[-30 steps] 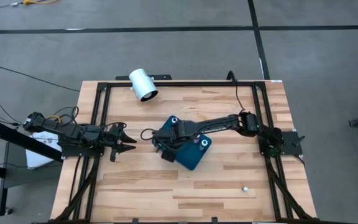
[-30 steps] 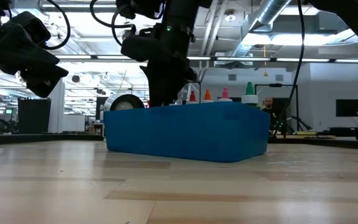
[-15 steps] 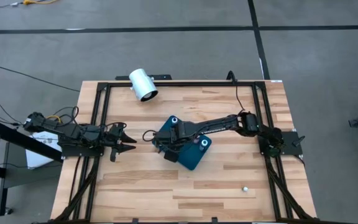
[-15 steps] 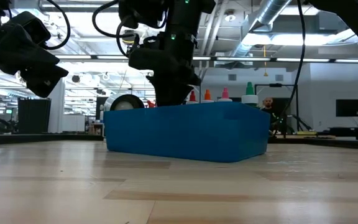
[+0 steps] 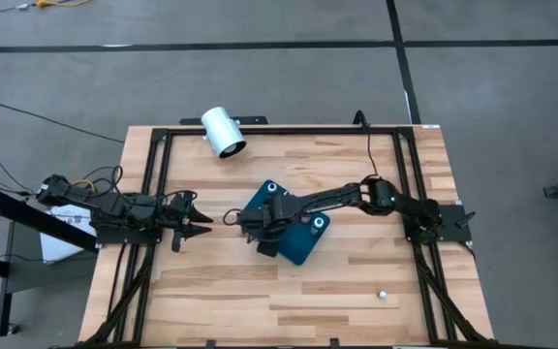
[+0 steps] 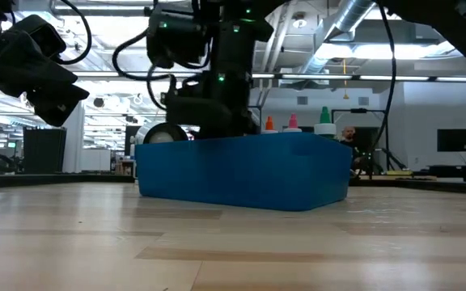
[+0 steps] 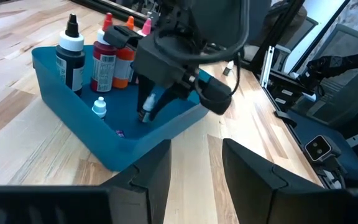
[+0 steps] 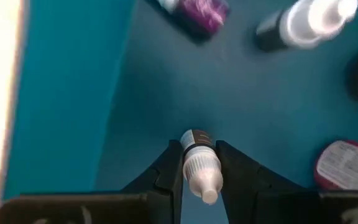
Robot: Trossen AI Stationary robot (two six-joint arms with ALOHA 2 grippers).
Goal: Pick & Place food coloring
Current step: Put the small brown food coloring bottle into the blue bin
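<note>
A teal tray (image 5: 298,237) sits mid-table with several small food coloring bottles standing in it (image 7: 107,59). Their tops show over its wall in the low view (image 6: 294,121). My right gripper (image 8: 199,167) points down inside the tray near its left end (image 5: 264,233) and is shut on one tiny bottle with a white top (image 7: 145,112). Another white-topped bottle (image 7: 99,109) stands on the tray floor close by. My left gripper (image 5: 198,221) waits open near the table's left edge, pointing toward the tray and holding nothing. My right gripper pinches the tiny bottle between its two fingers (image 8: 171,169), at the white top and the upper body (image 8: 199,163). The fingers come from above, pointing down into the tray. The bottle stands upright, base toward the tray floor; whether the base touches the floor I cannot tell.
A big white cylinder (image 5: 223,132) lies at the table's far edge, left of centre. A small white object (image 5: 383,293) lies on the wood near the near right corner. Black frame rails run along the table's sides. Bare wood lies between the tray and the near edge.
My right gripper has gone down deeper into the tray with the arm's elbow dropping; in the low view it now hides the red bottle top that showed before. The tray and the left arm have stayed put.
</note>
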